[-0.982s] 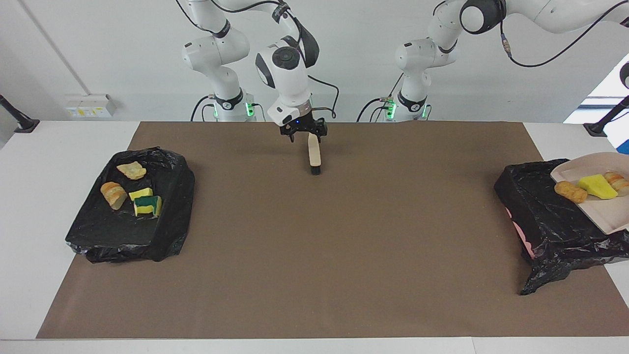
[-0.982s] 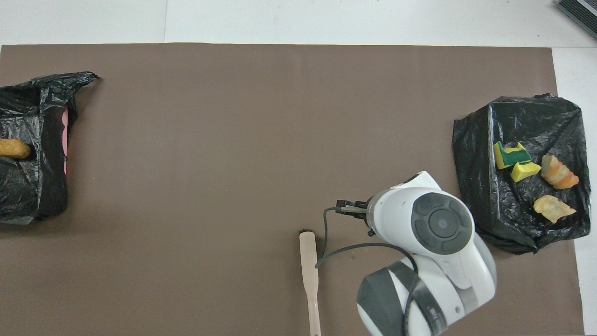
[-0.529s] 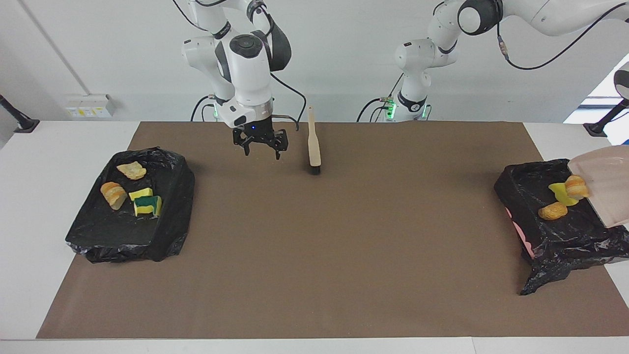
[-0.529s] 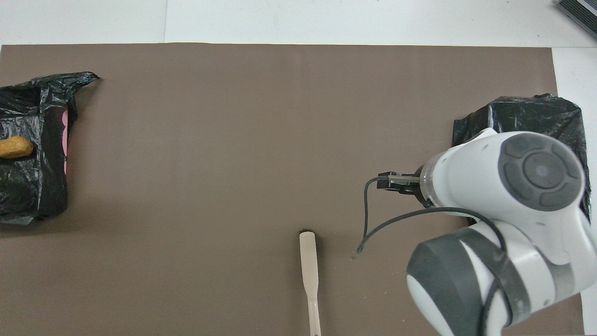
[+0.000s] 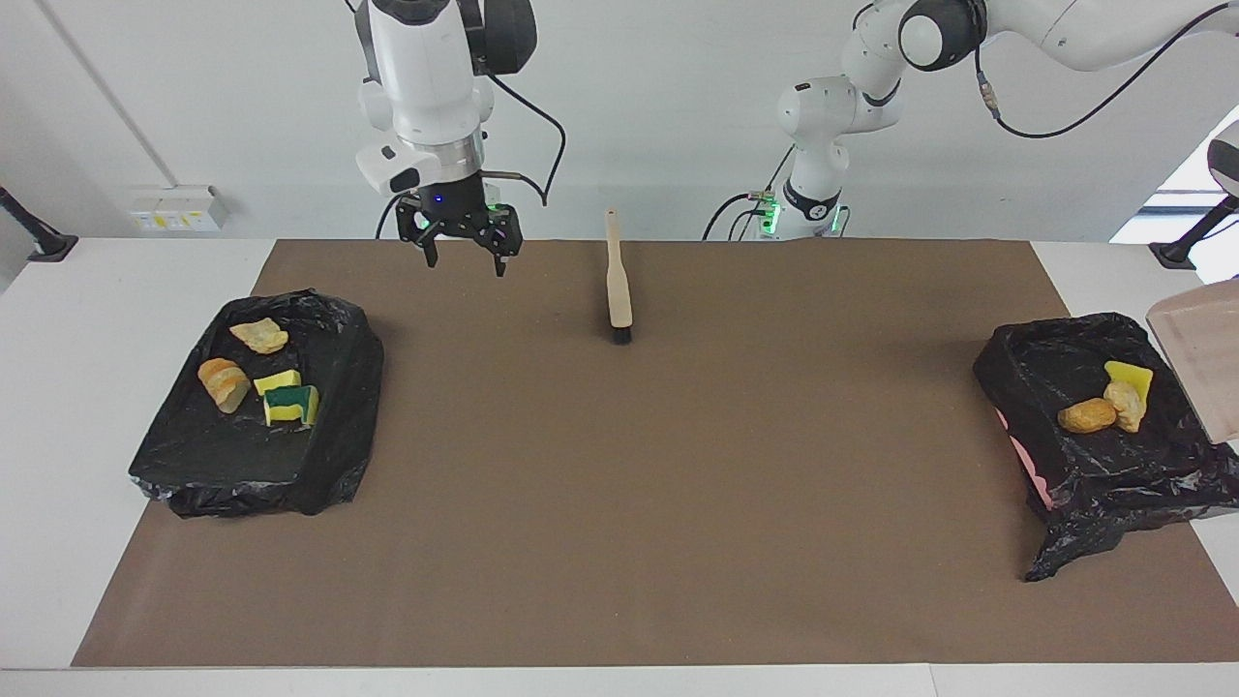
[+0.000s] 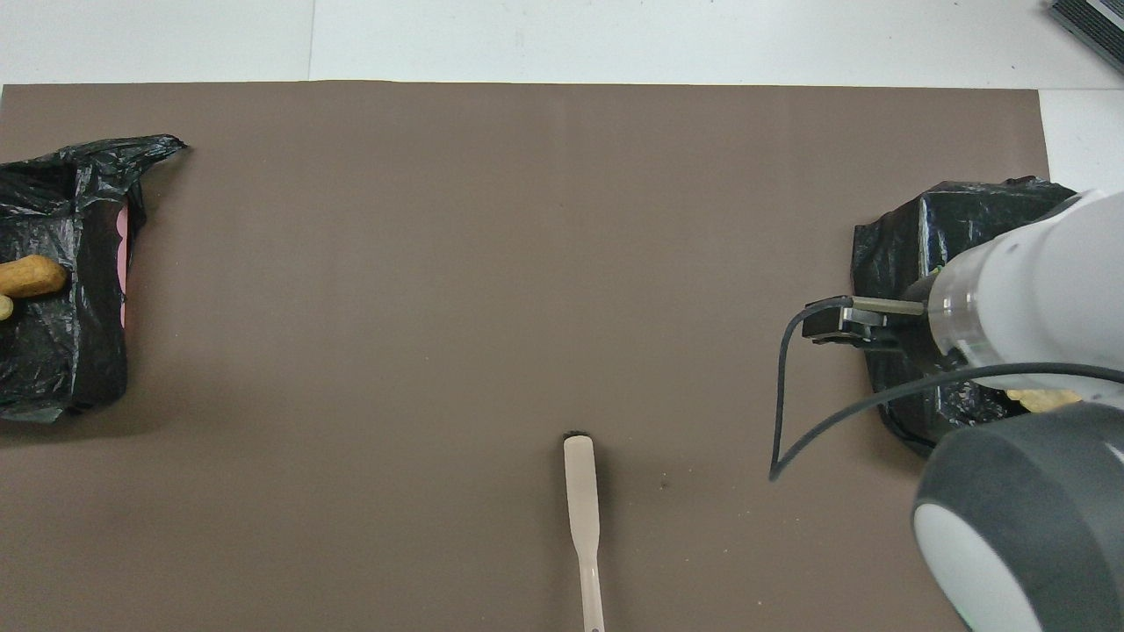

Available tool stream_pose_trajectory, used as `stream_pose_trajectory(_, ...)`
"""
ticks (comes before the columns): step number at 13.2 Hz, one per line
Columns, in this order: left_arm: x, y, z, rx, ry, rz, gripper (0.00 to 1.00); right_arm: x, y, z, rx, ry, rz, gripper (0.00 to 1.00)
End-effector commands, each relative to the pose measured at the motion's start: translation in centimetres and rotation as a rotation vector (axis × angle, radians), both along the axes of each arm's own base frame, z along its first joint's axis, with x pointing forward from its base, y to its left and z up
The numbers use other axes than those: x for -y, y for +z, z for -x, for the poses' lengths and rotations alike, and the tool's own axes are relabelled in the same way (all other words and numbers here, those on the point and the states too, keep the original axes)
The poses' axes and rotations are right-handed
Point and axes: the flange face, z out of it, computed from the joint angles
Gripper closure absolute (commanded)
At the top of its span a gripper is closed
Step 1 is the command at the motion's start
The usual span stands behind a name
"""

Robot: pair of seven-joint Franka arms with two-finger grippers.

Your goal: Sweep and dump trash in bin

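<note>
Up in the air, right tool: fingers spread apart, gripping nothing, pointing down over the robots' edge of the brown mat, wrist upright above it. Beside it, toward the mat's middle, brush flat on the mat, bristle end away from the robots, untouched. Toward the right arm's end, black-lined bin holding four pieces of trash: pale lump, bread-like lump, yellow sponge bit, green-backed sponge bit. At the left arm's end, second black-lined bin, pink showing at one torn side, with three more pieces inside: orange lump touching a pale stone-like lump, yellow sponge wedge just nearer the robots. Tilted above that bin's outer edge, beige dustpan, empty as far as visible. Left tool out of view, closed; its grip not visible. Left arm stretched high toward that end. Underneath, white desk; plain white wall.
</note>
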Motion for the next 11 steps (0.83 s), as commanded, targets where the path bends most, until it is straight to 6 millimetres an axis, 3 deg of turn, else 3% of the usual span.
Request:
stream_pose_trajectory(1, 1.8, -0.3, -0.1, 0.035, 0.052, 0.158, 1.00, 4.1, 3.2, 0.0, 0.008, -0.033, -0.009, 0.00)
stream_pose_trajectory(3, 3.2, -1.4, -0.1, 0.037, 0.103, 0.293, 1.00, 7.0, 4.7, 0.4, 0.007, -0.058, -0.013, 0.00)
stream_pose_trajectory(6, 9.5, -2.3, -1.0, 0.021, 0.195, 0.395, 1.00, 12.2, 6.5, 1.8, 0.020, -0.097, -0.029, 0.00)
stream_pose_trajectory(9, 17.0, -4.6, -1.8, 0.021, 0.361, 0.471, 1.00, 16.9, 6.1, 2.6, -0.001, -0.039, -0.037, 0.00)
stream_pose_trajectory(11, 21.5, -5.8, -1.7, 0.032, 0.444, 0.504, 1.00, 16.9, 3.9, 2.3, -0.045, 0.067, -0.039, 0.00)
